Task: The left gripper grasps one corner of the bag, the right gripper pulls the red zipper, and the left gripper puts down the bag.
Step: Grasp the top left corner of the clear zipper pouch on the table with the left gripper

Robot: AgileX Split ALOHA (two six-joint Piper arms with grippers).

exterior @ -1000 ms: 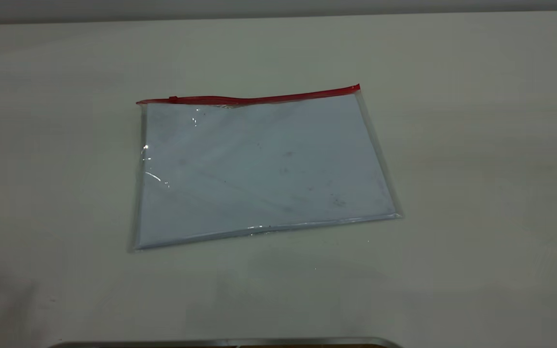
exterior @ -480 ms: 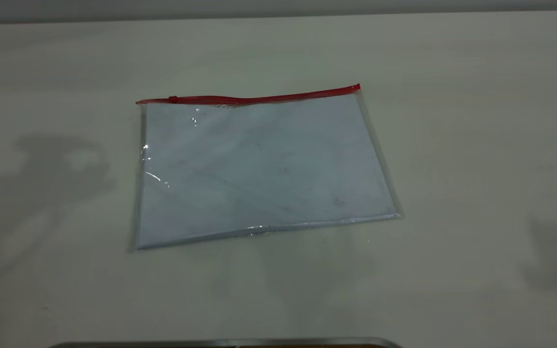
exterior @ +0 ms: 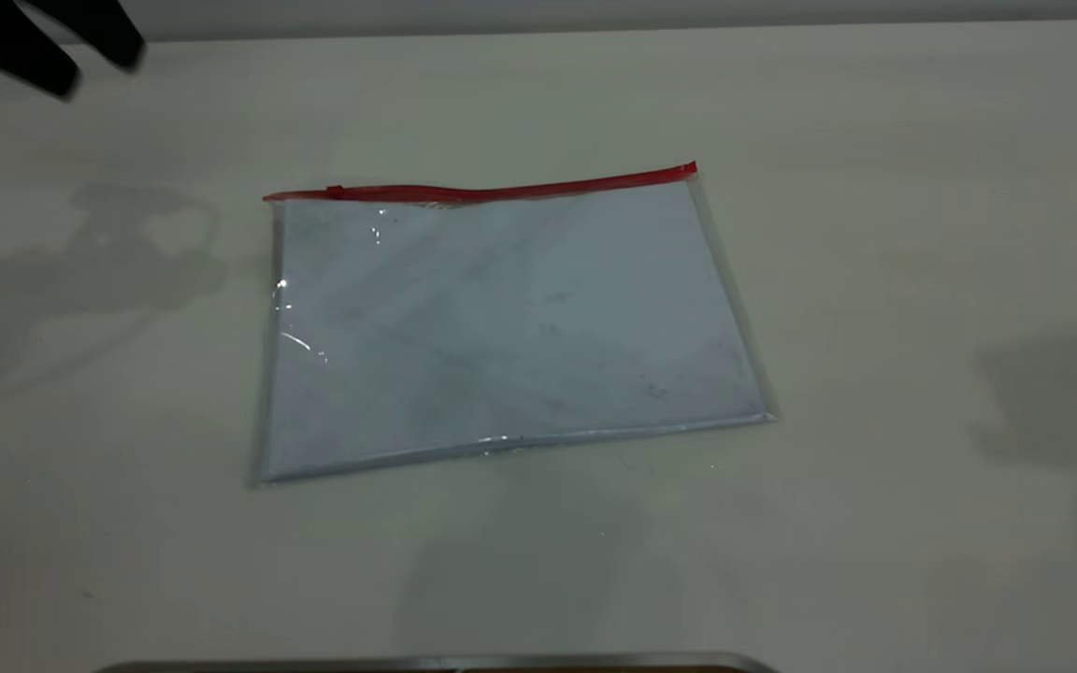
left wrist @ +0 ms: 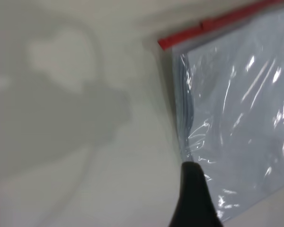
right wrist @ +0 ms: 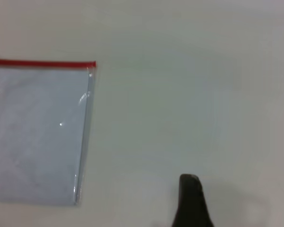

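We are at the opening step: reaching for the bag [exterior: 510, 322], which lies flat on the counter [exterior: 922, 187], its red zipper [exterior: 482, 192] along the far edge. Our left gripper [exterior: 71, 47] hangs well apart from it, fingers spread and empty. The corner [left wrist: 166, 43] by the slider lies ahead of those fingers. Next we must lower onto that corner and pinch the thin plastic. Of our right gripper [right wrist: 191, 201] one finger shows, near the bag's other end; we cannot tell its opening.
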